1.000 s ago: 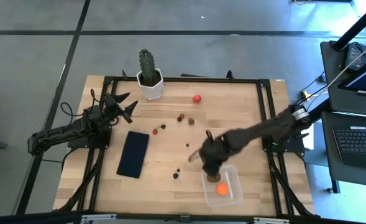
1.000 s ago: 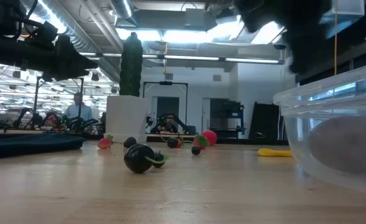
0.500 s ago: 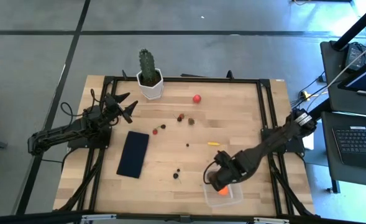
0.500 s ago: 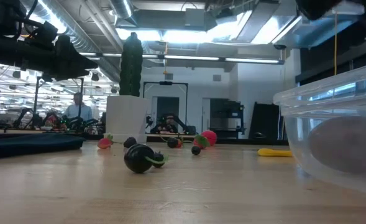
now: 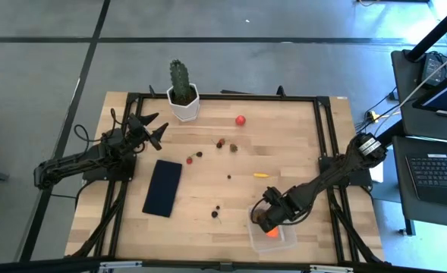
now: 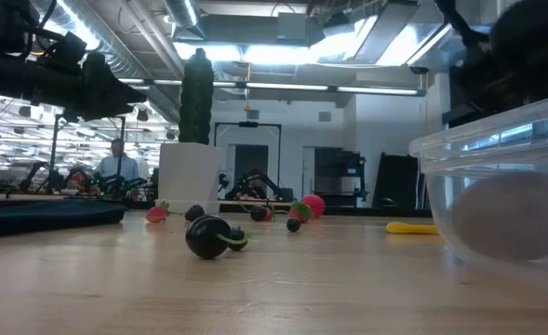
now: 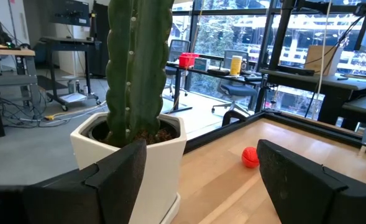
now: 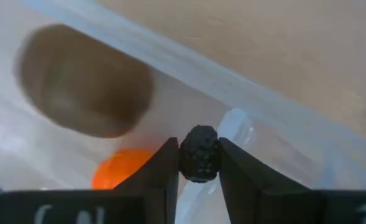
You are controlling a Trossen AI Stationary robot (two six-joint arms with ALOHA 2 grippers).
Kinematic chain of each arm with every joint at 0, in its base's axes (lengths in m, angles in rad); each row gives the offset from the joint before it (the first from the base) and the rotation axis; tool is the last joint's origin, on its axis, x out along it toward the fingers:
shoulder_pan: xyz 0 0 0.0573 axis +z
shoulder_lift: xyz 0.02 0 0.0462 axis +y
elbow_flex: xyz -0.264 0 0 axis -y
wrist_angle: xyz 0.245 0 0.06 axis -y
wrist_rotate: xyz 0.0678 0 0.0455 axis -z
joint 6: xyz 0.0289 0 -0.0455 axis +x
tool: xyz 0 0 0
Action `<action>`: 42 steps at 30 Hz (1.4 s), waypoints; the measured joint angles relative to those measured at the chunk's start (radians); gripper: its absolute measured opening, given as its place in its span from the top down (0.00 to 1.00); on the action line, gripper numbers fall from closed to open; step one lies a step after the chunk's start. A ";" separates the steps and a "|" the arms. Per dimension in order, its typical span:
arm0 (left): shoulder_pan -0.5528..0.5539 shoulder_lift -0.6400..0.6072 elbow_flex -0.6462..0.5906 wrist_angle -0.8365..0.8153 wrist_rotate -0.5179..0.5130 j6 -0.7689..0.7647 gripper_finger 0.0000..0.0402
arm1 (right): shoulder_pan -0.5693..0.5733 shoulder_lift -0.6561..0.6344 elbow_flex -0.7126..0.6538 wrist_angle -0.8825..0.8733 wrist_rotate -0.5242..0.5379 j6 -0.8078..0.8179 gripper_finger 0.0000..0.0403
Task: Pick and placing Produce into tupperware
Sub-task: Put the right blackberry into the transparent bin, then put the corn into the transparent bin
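Note:
The clear tupperware point(image 5: 278, 236) sits near the table's near right edge and fills the right of the low view point(image 6: 497, 200). An orange ball point(image 8: 117, 175) and a brown oval piece point(image 8: 86, 81) lie inside it. My right gripper point(image 5: 267, 219) hangs over its far left part, shut on a dark bumpy berry point(image 8: 199, 149). On the table lie a red ball point(image 5: 240, 120), a thin yellow piece point(image 5: 262, 174) and several dark bits point(image 5: 215, 213). My left gripper point(image 5: 152, 130) waits open near the cactus. My right gripper pinches the dark berry point(image 8: 199, 163) between its two fingers point(image 8: 164, 171), which meet it on opposite sides. The berry is lifted clear, above the inside of the tupperware by its wall point(image 8: 245, 99).
A green cactus in a white pot point(image 5: 182, 95) stands at the far edge, close in front of my left gripper point(image 7: 198, 180). A flat navy rectangle point(image 5: 163, 187) lies left of centre. A dark berry with a green stem point(image 6: 210, 237) lies nearest the low camera.
My right gripper has moved toward the table's near edge, from beside the tupperware's far left corner to above its inside. The left arm has kept still.

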 joint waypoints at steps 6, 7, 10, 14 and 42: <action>0.000 0.000 0.000 0.000 0.000 0.000 0.26 | 0.000 0.000 -0.002 0.003 -0.023 -0.002 0.66; 0.000 0.000 0.000 0.000 0.000 0.000 0.26 | 0.000 0.000 -0.002 0.003 -0.029 -0.002 0.63; 0.000 0.000 0.000 0.000 0.000 0.000 0.26 | 0.000 0.000 -0.002 0.004 -0.051 -0.003 0.57; 0.000 0.000 0.000 0.000 0.000 0.000 0.26 | -0.002 0.000 -0.002 0.003 -0.064 -0.007 0.54; 0.000 0.000 0.000 0.000 0.000 0.000 0.26 | -0.393 -0.002 0.362 -0.540 0.081 -0.865 0.70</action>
